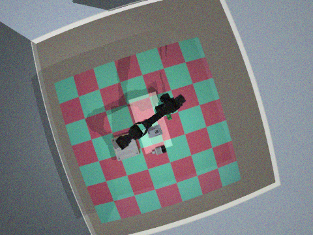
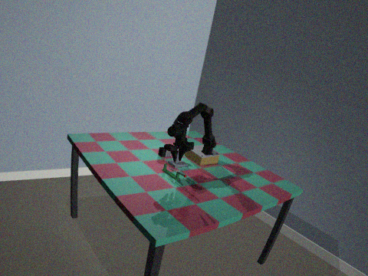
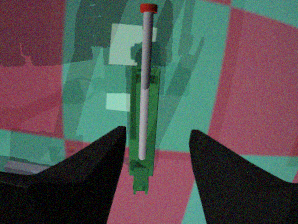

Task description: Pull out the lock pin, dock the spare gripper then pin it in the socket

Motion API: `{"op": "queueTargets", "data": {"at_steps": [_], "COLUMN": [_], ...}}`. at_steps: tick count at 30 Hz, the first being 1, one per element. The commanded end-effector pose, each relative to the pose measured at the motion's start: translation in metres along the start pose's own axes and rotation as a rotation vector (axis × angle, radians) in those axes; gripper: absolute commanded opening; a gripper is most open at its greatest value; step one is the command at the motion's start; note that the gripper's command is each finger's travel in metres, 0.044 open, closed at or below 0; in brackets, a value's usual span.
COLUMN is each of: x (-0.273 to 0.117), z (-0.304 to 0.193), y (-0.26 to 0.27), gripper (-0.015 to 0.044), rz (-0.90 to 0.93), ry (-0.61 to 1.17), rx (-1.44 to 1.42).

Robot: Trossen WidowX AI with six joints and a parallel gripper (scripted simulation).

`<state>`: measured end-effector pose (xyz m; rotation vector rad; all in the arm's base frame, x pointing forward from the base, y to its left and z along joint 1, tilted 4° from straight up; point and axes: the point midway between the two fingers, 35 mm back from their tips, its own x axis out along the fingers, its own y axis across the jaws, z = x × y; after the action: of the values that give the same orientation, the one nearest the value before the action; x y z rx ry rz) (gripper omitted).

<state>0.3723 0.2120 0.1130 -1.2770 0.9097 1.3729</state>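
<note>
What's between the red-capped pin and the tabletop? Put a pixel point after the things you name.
A green cradle [image 1: 169, 116] [image 2: 170, 172] [image 3: 155, 120] lies beneath most of the pin [image 2: 185, 175] [image 3: 143, 120]; the red-capped end reaches out past the cradle, over the tabletop [image 1: 192, 119] [image 2: 143, 183] [image 3: 260, 95]. The wrist view shows this best.
</note>
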Motion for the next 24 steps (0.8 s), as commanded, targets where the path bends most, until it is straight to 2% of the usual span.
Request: {"op": "queueTargets", "data": {"at_steps": [1, 24], "x": [0.029, 0.062], "z": [-0.004, -0.008], "y": [0.008, 0.008], "gripper": [0.018, 0.018], "rz": [0.025, 0.025], "ry": [0.01, 0.01], "rx": [0.0, 0.0]}}
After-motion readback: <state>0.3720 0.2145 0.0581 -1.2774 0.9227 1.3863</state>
